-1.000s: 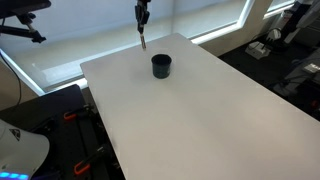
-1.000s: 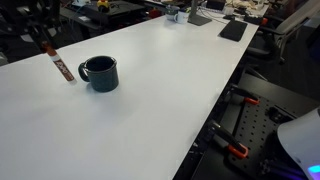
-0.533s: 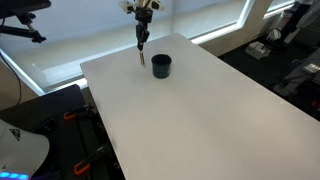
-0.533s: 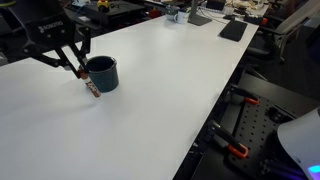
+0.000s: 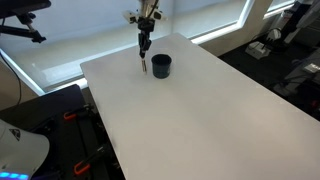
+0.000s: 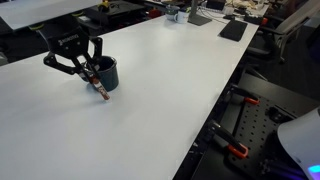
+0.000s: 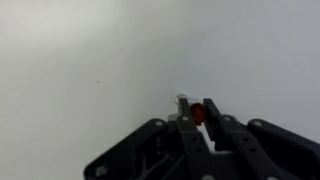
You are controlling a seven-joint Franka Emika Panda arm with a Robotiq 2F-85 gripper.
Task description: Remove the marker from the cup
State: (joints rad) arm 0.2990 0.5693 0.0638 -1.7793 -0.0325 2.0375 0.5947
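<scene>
The claw (image 5: 144,48) is clamping the marker (image 5: 143,64) by its upper end, the marker hanging down outside the cup (image 5: 161,66) and just beside it. The cup is standing upright near the far edge of the white surface (image 5: 200,110), in both exterior views.

A second ago the claw was holding the marker higher and farther from the cup, toward that far edge. Since then it has been coming down and closer. In an exterior view the claw (image 6: 87,68) is now sitting low against the cup (image 6: 105,73), and the marker (image 6: 100,90) is slanting down along the cup's side. Its lower tip is reaching the surface (image 6: 170,80) or nearly so; contact is hard to judge.

In the wrist view the claw (image 7: 200,123) is gripping the marker (image 7: 198,112), the reddish end showing between its fingers.
</scene>
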